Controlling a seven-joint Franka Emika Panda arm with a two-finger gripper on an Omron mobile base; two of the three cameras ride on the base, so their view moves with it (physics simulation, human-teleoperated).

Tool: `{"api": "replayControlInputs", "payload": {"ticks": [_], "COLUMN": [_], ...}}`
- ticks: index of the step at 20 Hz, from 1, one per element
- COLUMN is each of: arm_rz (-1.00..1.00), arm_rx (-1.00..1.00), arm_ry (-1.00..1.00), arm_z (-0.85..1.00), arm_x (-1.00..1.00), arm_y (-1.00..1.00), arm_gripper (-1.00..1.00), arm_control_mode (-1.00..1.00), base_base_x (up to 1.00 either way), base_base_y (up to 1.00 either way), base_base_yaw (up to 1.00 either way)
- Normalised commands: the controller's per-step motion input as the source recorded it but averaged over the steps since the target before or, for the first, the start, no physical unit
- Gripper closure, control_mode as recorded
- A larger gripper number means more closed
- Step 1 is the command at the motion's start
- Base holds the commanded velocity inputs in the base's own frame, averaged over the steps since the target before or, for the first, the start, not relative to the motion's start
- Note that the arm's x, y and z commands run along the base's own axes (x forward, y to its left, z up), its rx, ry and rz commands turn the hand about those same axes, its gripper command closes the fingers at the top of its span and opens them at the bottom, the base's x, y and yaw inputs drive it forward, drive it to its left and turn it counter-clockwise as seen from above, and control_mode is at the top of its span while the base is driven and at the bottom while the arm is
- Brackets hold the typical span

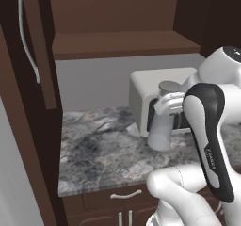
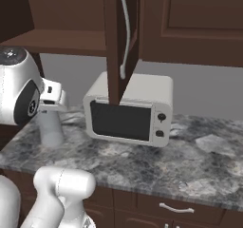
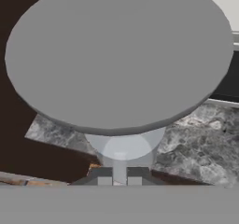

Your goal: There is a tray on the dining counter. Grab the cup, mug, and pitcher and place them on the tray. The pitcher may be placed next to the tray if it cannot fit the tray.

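We find the gripper (image 3: 119, 175) clamped on the pitcher (image 1: 162, 126) by its handle, beside the microwave (image 2: 130, 109) on the marbled surface (image 1: 103, 149). We judge it glassy, slippery, top-heavy; gripping below the lid suits.

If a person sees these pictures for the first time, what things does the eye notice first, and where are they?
First the tall grey pitcher, upright at the marbled counter just left of the white microwave, with the robot's hand shut on its handle under the lid. In the hand view that lid looms as a big grey disc. Dark wood cabinets hang above.
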Motion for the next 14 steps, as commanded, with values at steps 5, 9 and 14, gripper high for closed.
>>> {"api": "replayControlInputs", "payload": {"ticks": [5, 9, 14], "arm_rz": [0.0, 0.0, 0.0], "arm_rx": [0.0, 0.0, 0.0], "arm_ry": [0.0, 0.0, 0.0], "arm_z": [0.0, 0.0, 0.0], "arm_x": [0.0, 0.0, 0.0], "arm_y": [0.0, 0.0, 0.0], "arm_gripper": [1.0, 1.0, 1.0], "arm_control_mode": [1.0, 1.0, 1.0], "base_base_x": [-0.5, -0.55, -0.28], "base_base_y": [0.0, 0.0, -0.08], "base_base_yaw": [0.07, 0.54, 0.9]}}
